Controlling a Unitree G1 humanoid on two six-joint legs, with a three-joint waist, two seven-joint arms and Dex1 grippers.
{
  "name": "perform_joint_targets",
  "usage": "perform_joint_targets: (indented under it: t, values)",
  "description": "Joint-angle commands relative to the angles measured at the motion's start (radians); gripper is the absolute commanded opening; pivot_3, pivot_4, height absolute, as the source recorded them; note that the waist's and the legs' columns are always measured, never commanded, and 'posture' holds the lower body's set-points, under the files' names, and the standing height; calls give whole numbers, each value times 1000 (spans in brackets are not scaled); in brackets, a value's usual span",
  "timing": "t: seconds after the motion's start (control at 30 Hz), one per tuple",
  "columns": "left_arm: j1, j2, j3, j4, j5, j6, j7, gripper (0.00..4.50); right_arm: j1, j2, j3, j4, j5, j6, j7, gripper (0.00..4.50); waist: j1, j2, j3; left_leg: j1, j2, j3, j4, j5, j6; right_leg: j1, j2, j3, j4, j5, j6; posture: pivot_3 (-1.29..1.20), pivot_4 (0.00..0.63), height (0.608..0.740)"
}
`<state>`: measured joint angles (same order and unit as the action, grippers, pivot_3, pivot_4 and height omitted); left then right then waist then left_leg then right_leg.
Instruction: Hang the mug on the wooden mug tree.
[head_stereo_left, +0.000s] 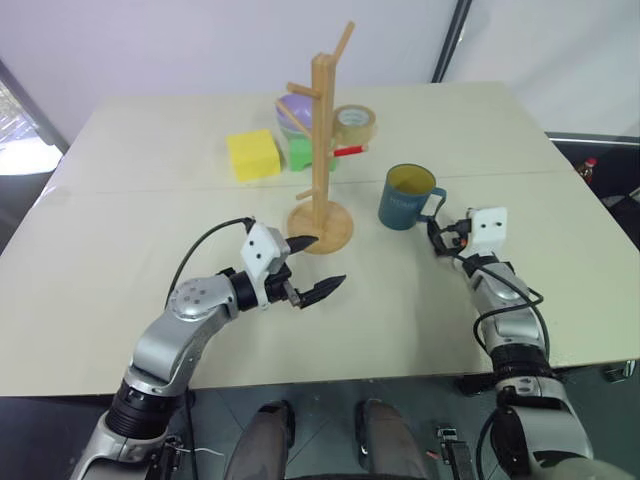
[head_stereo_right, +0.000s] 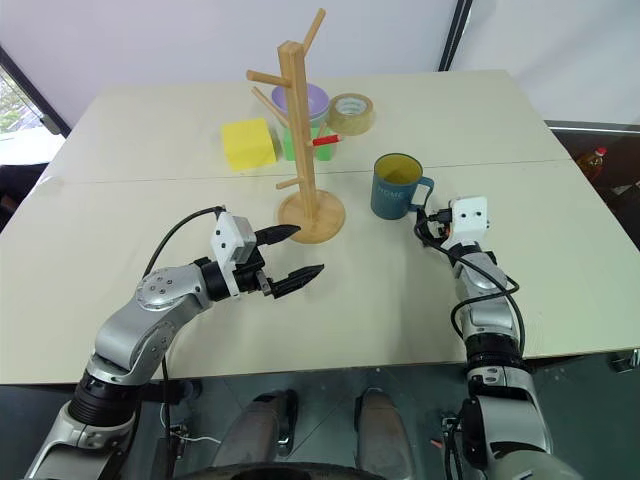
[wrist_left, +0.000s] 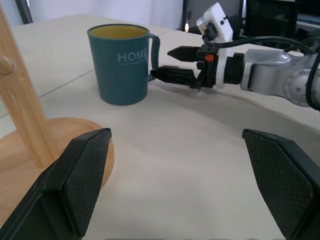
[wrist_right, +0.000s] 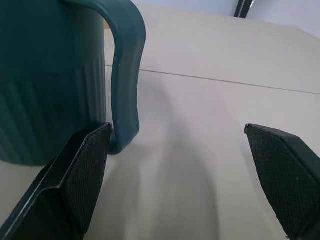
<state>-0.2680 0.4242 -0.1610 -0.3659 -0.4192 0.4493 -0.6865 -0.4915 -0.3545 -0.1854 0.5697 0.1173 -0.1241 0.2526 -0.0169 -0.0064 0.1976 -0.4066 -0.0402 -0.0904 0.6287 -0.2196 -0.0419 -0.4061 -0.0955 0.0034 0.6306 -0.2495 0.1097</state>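
The left gripper (head_stereo_left: 312, 268) hovers level with fingers spread wide, empty, just before the wooden mug tree (head_stereo_left: 322, 150). The right gripper (wrist_left: 165, 62), also wide and empty, reaches level to the handle of the mug (head_stereo_left: 407, 196), which stands upright on the table (head_stereo_left: 120, 270) beside the tree's base.

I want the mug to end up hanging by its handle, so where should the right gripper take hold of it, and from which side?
Probably by the loop handle: the mug stands upright on the table with its handle turned toward the open right gripper. Coming in level from that side, pinch the handle's outer bar, leaving the loop clear for a peg of the wooden mug tree.
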Motion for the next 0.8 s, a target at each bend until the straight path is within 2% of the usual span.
perform_joint_targets:
  t: [0.03,0.17,0.23,0.3,0.47,0.5,0.67,0.8]
  values:
    - [2,0,21,-39,-8,-6,1,4500,-47,3,3,31,-9,-45,1,4404,0,0,0,0,0,0,0,0,0,0,0,0,0,0,0,0,150,740]
    - [5,1,19,-43,-11,-3,2,4500,-86,7,8,92,-12,-62,1,4404,-2,0,0,0,0,0,0,0,0,0,0,0,0,0,0,0,150,740]
    - [5,3,24,-45,-15,0,2,4500,-99,10,9,112,-8,-69,6,3883,-1,0,0,0,0,0,0,0,0,0,0,0,0,0,0,0,150,740]
    - [8,5,28,-46,-17,1,4,4500,-106,14,11,121,-3,-76,18,3101,-1,0,0,0,0,0,0,0,0,0,0,1,0,0,0,0,150,740]
    - [20,7,39,-49,-16,-1,11,4500,-107,21,12,117,3,-85,46,413,-1,0,0,0,0,0,0,0,0,0,0,1,0,1,2,0,150,740]
    - [21,7,42,-49,-16,-1,12,4500,-106,22,12,114,3,-85,50,47,-1,0,0,0,0,0,0,0,0,0,0,1,0,1,2,0,150,740]
    - [29,12,54,-42,-13,-9,10,4500,-101,21,13,80,15,-91,80,47,-1,0,0,1,0,1,0,0,0,0,1,1,0,1,1,0,150,740]
    - [36,20,81,-32,-8,-26,14,4500,-70,-20,51,-44,0,-90,165,47,-1,0,0,0,0,1,0,0,0,-1,1,2,0,1,2,0,150,740]
